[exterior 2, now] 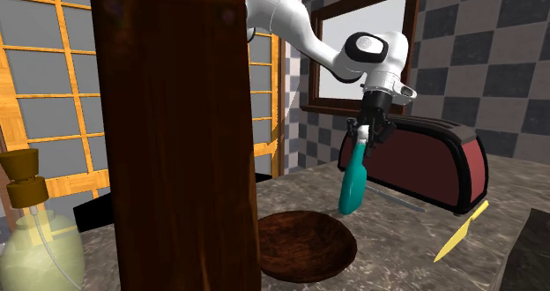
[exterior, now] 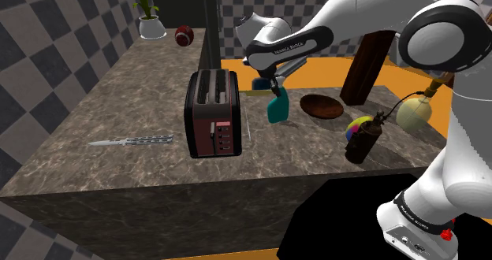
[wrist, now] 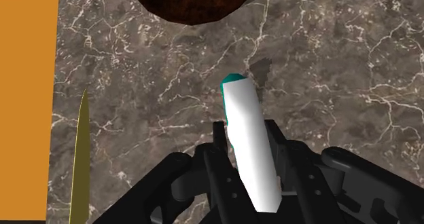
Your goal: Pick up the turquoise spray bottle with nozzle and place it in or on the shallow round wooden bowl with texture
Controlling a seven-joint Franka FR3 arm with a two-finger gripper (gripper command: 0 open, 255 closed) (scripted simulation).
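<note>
The turquoise spray bottle (exterior: pixel 276 108) hangs tilted above the marble counter, its white nozzle end clasped by my gripper (exterior: pixel 272 87). In the second exterior view the bottle (exterior 2: pixel 353 185) dangles below the gripper (exterior 2: pixel 367 136), clear of the counter. From the wrist the bottle (wrist: pixel 248 144) shows as a white neck with a turquoise tip between the black fingers (wrist: pixel 221 155). The shallow brown wooden bowl (exterior: pixel 321 106) lies on the counter just to the shoulder view's right of the bottle; the bowl (exterior 2: pixel 304 244) sits below and in front of it, and the bowl (wrist: pixel 193 0) lies ahead of the gripper.
A dark red toaster (exterior: pixel 213 113) stands left of the bottle. A butterfly knife (exterior: pixel 132 141) lies further left. A yellow knife (exterior 2: pixel 462 235) rests on the counter. A dark bottle (exterior: pixel 364 137), a colourful ball (exterior: pixel 359 128), a pale jar (exterior: pixel 414 113) and a wooden post (exterior 2: pixel 181 130) crowd the bowl's side.
</note>
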